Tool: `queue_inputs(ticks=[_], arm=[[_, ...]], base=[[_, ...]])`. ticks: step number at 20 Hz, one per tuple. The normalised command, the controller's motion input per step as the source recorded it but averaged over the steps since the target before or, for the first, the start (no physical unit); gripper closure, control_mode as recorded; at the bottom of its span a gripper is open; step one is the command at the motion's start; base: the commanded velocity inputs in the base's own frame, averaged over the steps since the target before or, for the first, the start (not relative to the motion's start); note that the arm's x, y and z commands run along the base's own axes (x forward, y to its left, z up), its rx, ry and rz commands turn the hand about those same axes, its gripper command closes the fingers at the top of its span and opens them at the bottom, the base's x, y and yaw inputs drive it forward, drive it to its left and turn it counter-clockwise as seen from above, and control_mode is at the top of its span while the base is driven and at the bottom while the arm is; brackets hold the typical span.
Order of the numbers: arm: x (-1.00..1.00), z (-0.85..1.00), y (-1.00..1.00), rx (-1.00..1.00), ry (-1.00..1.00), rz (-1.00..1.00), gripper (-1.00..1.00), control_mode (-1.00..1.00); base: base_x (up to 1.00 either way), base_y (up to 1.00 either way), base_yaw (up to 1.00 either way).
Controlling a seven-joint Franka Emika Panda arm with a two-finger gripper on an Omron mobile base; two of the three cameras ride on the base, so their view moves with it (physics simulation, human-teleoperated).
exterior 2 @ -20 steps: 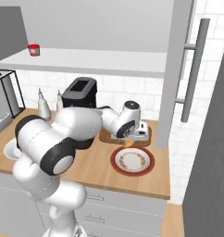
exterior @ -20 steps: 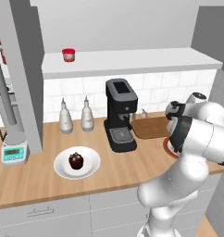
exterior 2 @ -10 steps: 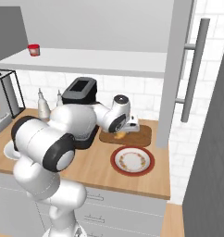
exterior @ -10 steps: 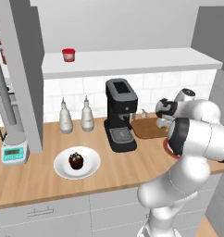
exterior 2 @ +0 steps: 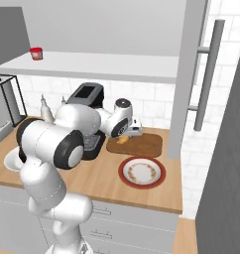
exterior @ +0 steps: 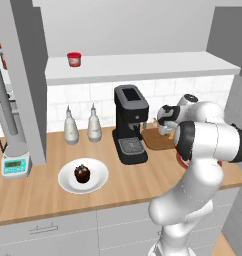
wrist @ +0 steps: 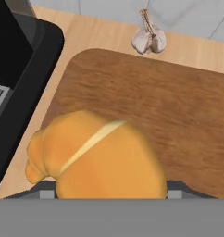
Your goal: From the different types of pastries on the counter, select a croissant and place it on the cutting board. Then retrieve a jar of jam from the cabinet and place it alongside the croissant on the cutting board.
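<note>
My gripper (exterior 2: pixel 126 137) is clamped on the golden croissant (wrist: pixel 97 157), which I see over the left end of the cutting board (wrist: pixel 169 115) on the bench (exterior 2: pixel 97 173), just beside the black coffee machine (exterior: pixel 129 124), a garlic bulb (wrist: pixel 149 39) beyond the board.

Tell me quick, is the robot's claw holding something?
Claw: closed on the croissant, holding it over the cutting board.
</note>
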Motion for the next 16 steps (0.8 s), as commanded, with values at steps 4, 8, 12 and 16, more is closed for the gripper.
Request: queue_inputs(ticks=[4, 8, 12, 16], arm=[[0.49, -0.05, 0.19, 0.0, 0.0, 0.04, 1.0, -1.0], [0.19, -0.39, 0.01, 0.0, 0.0, 0.04, 1.0, -1.0], [0.18, -0.24, 0.0, 0.0, -0.01, 0.05, 1.0, -1.0], [0.27, -0.12, 0.0, 0.0, 0.0, 0.05, 1.0, -1.0]], base=[[0.0, 0.0, 0.0], [0.0, 0.0, 0.0], [0.0, 0.0, 0.0], [0.0, 0.0, 0.0]])
